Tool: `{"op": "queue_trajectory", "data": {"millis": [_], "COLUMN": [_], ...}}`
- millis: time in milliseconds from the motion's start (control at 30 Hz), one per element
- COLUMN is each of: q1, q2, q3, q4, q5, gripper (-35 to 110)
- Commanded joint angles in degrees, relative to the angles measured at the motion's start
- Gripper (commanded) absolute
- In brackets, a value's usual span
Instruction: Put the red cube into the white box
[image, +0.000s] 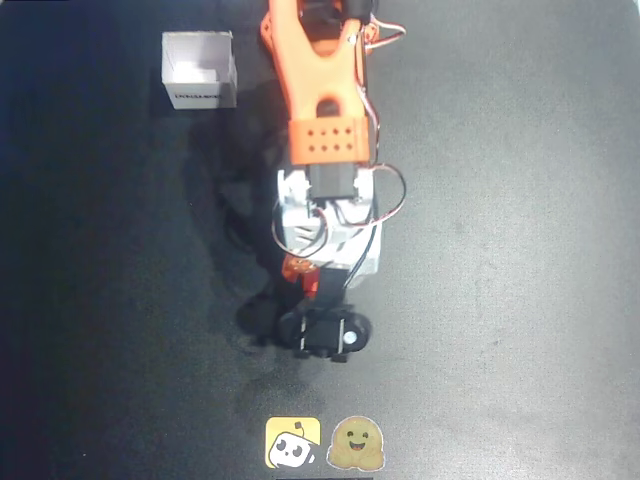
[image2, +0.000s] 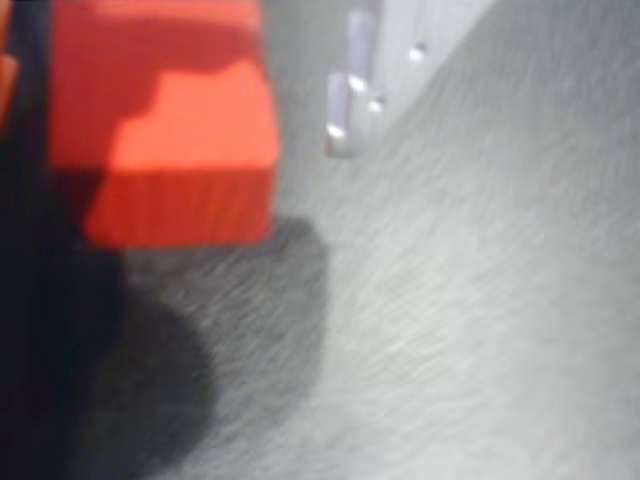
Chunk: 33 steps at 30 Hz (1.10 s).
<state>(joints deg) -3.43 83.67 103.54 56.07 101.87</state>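
My claw (image: 305, 285) hangs low over the dark table (image: 500, 250), mid-frame from overhead, and stands part open. The cube (image2: 175, 140) sits close against it in the wrist view. The box (image: 199, 70) stands well apart, upper left.

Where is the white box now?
In the overhead view the white box stands at the upper left of the dark table, left of the orange arm.
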Motion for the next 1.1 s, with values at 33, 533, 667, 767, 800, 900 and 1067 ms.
{"op": "queue_trajectory", "data": {"millis": [33, 533, 667, 767, 800, 900, 1067], "q1": [0.53, 5.36, 12.57, 20.21, 23.03, 31.73, 42.63], "q2": [-0.62, 0.88, 3.78, 4.57, 5.62, 11.25, 20.13], "q3": [-0.7, -3.43, -14.33, -22.06, -23.47, -25.66, -24.17], "q4": [-2.11, 5.98, 23.47, 35.24, 37.79, 42.36, 47.2], "q5": [0.44, 2.2, 1.41, 1.41, 1.67, 2.64, 3.87], "gripper": [19, 0, 0, 0, 0, 0, 0]}}
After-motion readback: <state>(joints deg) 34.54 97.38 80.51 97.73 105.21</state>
